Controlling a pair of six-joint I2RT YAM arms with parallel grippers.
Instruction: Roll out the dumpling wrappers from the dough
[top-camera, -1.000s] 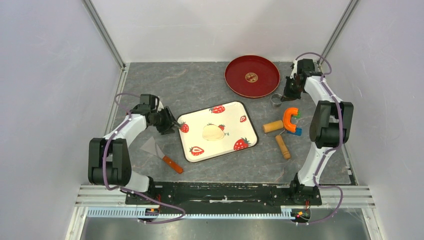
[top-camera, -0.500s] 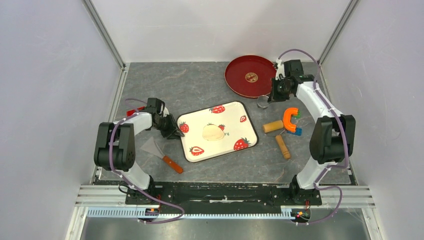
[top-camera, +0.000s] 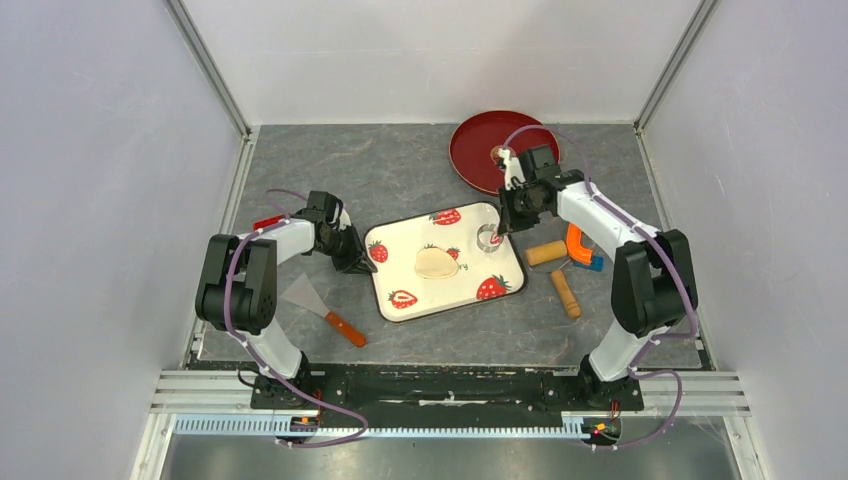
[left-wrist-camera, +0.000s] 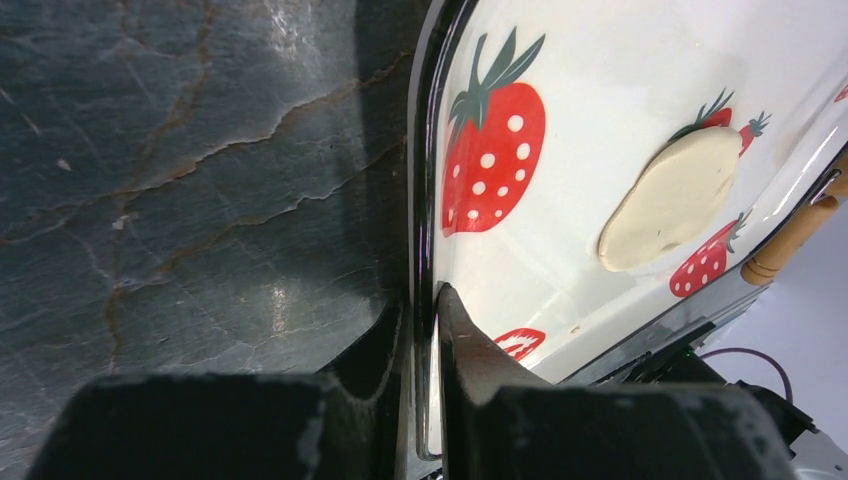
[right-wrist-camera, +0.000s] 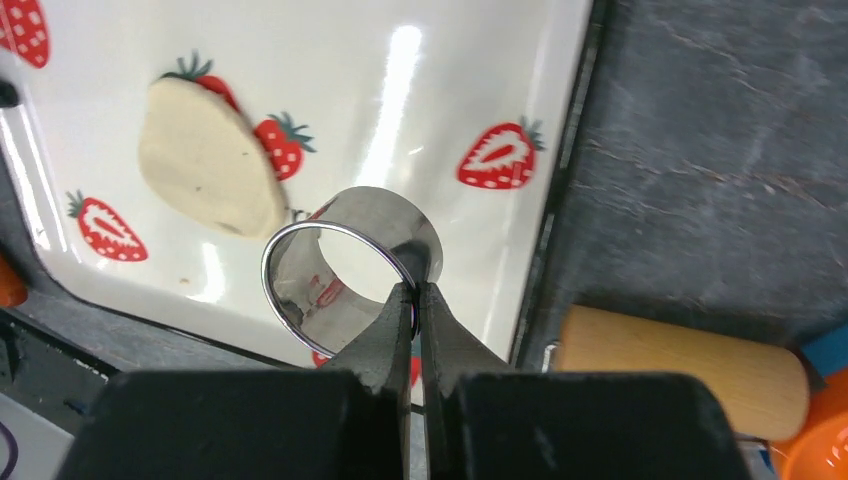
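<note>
A flattened oval of pale dough (top-camera: 436, 262) lies in the middle of the white strawberry tray (top-camera: 400, 243); it also shows in the left wrist view (left-wrist-camera: 675, 196) and the right wrist view (right-wrist-camera: 205, 160). No cut round wrappers are in view. My left gripper (top-camera: 352, 262) is shut on the tray's left rim (left-wrist-camera: 425, 200). My right gripper (top-camera: 500, 228) is shut on the wall of the metal ring cutter (right-wrist-camera: 335, 270) and holds it over the tray's right part, right of the dough.
The red plate (top-camera: 480, 160) sits at the back. A wooden rolling pin (top-camera: 547, 252), an orange tool (top-camera: 580, 243) and a wooden handle (top-camera: 565, 293) lie right of the tray. A metal scraper with an orange handle (top-camera: 320, 305) lies at the front left.
My right gripper has carried the ring cutter from beside the red plate leftward to above the tray. The tray has shifted slightly to the right with my left gripper on its rim.
</note>
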